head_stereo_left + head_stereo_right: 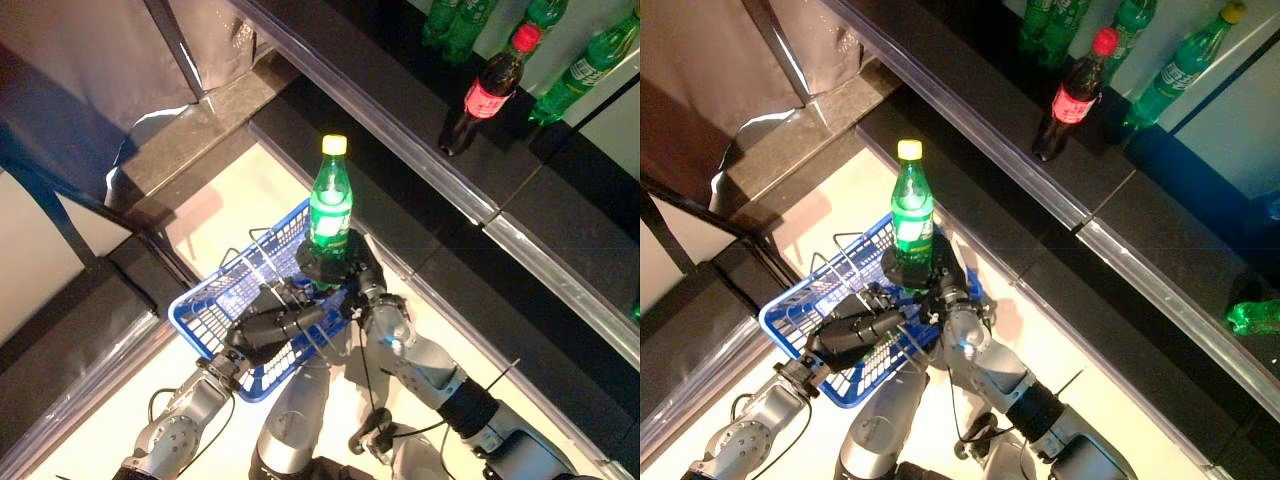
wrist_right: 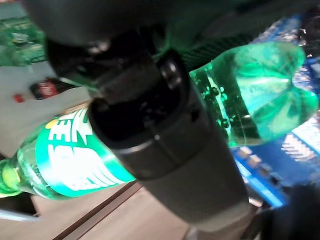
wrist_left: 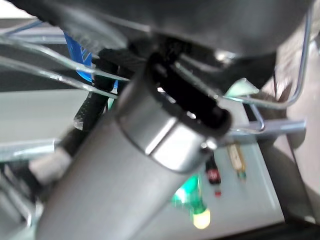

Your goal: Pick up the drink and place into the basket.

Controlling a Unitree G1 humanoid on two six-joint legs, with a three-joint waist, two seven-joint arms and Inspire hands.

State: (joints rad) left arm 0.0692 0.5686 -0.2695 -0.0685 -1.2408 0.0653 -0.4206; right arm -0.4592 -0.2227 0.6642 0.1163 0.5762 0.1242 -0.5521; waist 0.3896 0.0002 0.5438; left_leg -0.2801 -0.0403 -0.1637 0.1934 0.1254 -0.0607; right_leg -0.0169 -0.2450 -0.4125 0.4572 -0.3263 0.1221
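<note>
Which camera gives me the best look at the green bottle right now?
The left eye view: the whole green bottle stands upright, yellow cap up, in the right hand over the blue basket. The right eye view matches it. The right wrist view shows it partly hidden by fingers; the left wrist view barely shows it.

The drink [image 1: 330, 205] stands upright above the basket's [image 1: 215, 310] right rim.

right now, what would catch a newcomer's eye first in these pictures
The green bottle with its yellow cap stands out, held upright in the right hand above the blue basket. The left hand grips the basket's wire handle. On the dark shelf beyond stands a red-capped cola bottle beside more green bottles.
</note>
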